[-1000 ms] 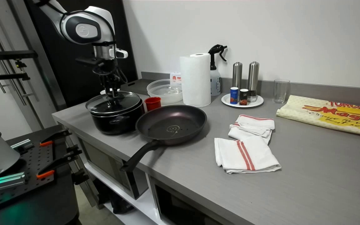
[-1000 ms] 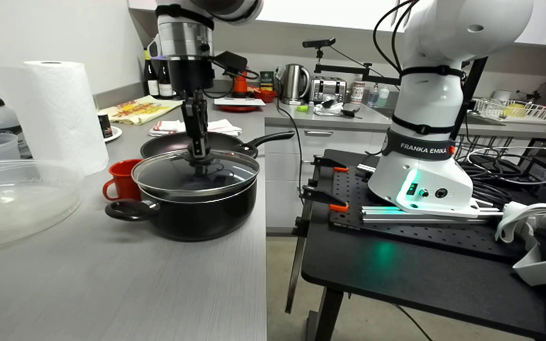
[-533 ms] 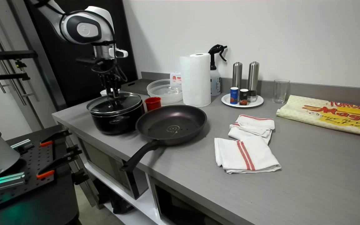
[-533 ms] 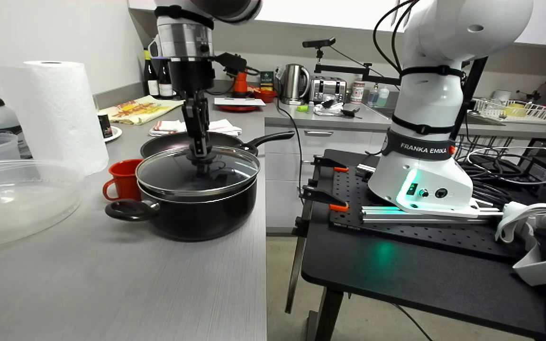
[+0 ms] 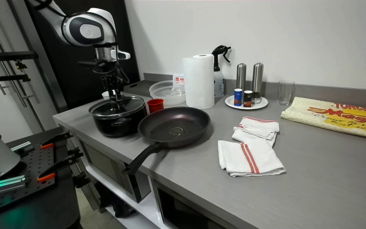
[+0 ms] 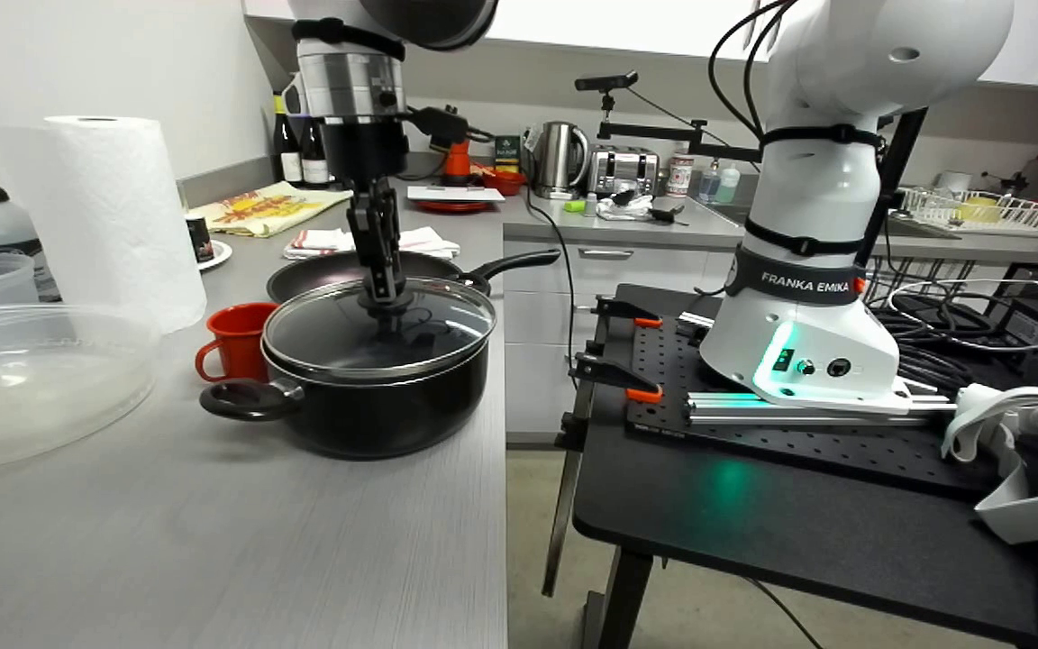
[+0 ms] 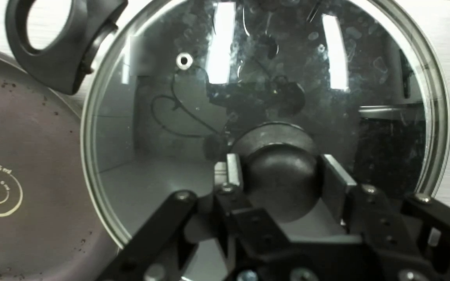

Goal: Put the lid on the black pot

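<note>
The black pot (image 6: pixel 393 419) stands on the counter and also shows in an exterior view (image 5: pixel 116 127). Its side handle (image 7: pixel 68 50) shows in the wrist view. The see-through lid (image 6: pixel 330 338) lies over the pot's opening, nearly level, with its rim very close to the pot's rim. I cannot tell whether it rests fully all round. The lid's glass fills most of the wrist view (image 7: pixel 389 128). My gripper (image 7: pixel 283 171) is shut on the lid's dark round knob, one pad on each side. The gripper stands above the lid's middle in both exterior views (image 5: pixel 117 98) (image 6: pixel 384 296).
The black frying pan (image 5: pixel 176 127) stands right beside the pot, its long handle over the counter's edge. A red cup (image 6: pixel 240 338) is close by the pot. A clear plastic container (image 6: pixel 41 388), a paper towel roll (image 5: pixel 199 82) and folded towels (image 5: pixel 249 156) are on the counter.
The gripper and lid have shifted slightly, to the right in both exterior views, and sunk a little onto the pot. The lid now lines up more closely with the pot. The pot has not moved.
</note>
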Controlling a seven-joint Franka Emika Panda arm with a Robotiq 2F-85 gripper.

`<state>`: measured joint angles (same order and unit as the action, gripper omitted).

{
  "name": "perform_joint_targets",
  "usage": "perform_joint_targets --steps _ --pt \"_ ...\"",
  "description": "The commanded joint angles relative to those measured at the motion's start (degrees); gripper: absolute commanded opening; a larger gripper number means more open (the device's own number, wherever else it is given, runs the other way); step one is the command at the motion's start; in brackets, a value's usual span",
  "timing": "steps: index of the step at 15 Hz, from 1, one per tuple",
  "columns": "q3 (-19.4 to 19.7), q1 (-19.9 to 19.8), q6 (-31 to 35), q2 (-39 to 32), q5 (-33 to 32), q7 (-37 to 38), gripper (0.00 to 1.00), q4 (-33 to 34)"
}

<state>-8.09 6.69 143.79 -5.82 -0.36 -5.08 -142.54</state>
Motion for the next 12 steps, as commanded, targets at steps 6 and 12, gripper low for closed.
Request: perform_joint_targets --steps 6,12 --pt "0.24 0.33 -0.18 -1.63 -0.89 0.83 0.26 2.11" --pt "0.25 0.29 -0.04 -2.1 -0.89 0.59 0.26 2.53"
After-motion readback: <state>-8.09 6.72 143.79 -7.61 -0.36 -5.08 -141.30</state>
